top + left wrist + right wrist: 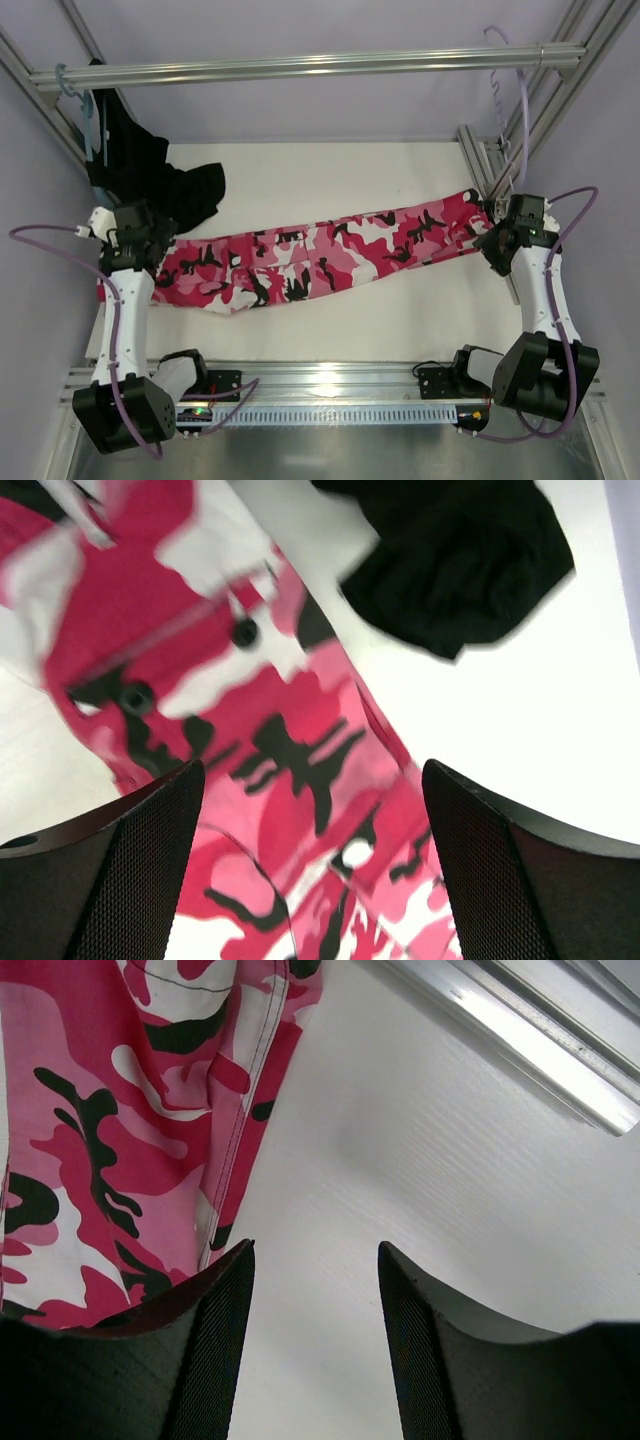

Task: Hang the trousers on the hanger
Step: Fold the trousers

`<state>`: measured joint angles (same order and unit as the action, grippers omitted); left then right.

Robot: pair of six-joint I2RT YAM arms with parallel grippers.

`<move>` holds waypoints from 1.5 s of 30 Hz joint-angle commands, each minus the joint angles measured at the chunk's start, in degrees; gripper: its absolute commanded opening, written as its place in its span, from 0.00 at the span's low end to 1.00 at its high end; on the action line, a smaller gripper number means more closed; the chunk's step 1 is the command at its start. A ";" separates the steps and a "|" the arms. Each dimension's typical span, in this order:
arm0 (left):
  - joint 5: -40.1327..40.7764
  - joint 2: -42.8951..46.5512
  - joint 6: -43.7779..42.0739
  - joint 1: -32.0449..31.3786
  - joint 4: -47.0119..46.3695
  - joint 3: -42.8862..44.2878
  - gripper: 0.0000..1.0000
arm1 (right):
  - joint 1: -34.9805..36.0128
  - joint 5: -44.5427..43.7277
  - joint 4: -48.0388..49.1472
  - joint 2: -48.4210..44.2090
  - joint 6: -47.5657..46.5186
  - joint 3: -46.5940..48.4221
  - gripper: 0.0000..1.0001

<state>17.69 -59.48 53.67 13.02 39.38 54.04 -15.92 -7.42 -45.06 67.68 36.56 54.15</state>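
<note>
Top external view: trousers (320, 262) are lying stretched across the table (400, 315); left gripper (312, 770) is hovering wide-spread above them, right gripper (316, 1250) parted, seemingly empty, beside their edge.

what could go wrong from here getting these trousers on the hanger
The open left gripper hovers over the trousers close to the black garment, so it may snag that too. The open right gripper sits mostly over bare table beside the fabric edge, so closing there may miss the trousers.
</note>
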 commanded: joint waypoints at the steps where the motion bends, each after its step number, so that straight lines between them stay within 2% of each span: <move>1: -0.31 1.30 -1.37 -5.79 1.57 -0.87 0.88 | -0.07 3.89 3.64 -3.69 -1.75 -3.51 0.55; 6: -0.11 5.94 -0.06 -14.66 1.50 -5.24 0.88 | 0.01 9.51 5.76 -5.10 -2.72 -7.65 0.54; 9: -2.31 8.41 2.40 -16.96 0.01 -8.41 0.88 | 0.01 9.62 6.65 -5.98 -2.98 -9.06 0.52; 12: -1.96 10.00 4.86 -21.88 -3.77 -13.25 0.87 | -0.07 9.88 9.28 -6.51 -2.02 -10.64 0.50; 16: -0.12 6.06 6.97 -28.38 -4.13 -14.32 0.87 | -0.07 10.33 16.83 -5.72 -2.01 -13.98 0.50; 20: 1.47 1.58 8.29 -34.27 -7.62 -13.35 0.88 | 0.01 7.78 18.95 -4.05 -3.86 -15.39 0.50; 24: 0.41 -3.26 9.08 -35.25 -11.68 -12.56 0.88 | -0.07 5.68 21.50 -0.55 -3.43 -14.69 0.50; 31: -0.99 -15.47 6.80 -35.34 -15.64 -5.71 0.88 | 0.01 5.40 21.94 5.96 0.53 -12.14 0.50; 38: 0.23 -26.55 1.36 -35.34 -15.47 1.94 0.90 | 0.19 4.88 15.37 12.38 2.55 -4.51 0.49; 43: 0.51 -34.28 3.19 -35.25 -19.24 4.75 0.90 | 0.10 2.50 14.73 13.61 4.66 -2.65 0.50; 45: -1.69 -39.90 3.28 -34.99 -18.55 9.57 0.90 | 0.28 1.10 13.16 16.59 6.15 0.07 0.49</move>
<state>16.78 -94.48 56.82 -22.11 24.12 58.41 -15.92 -3.09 -29.80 81.32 39.79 50.35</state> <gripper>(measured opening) 0.905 0.496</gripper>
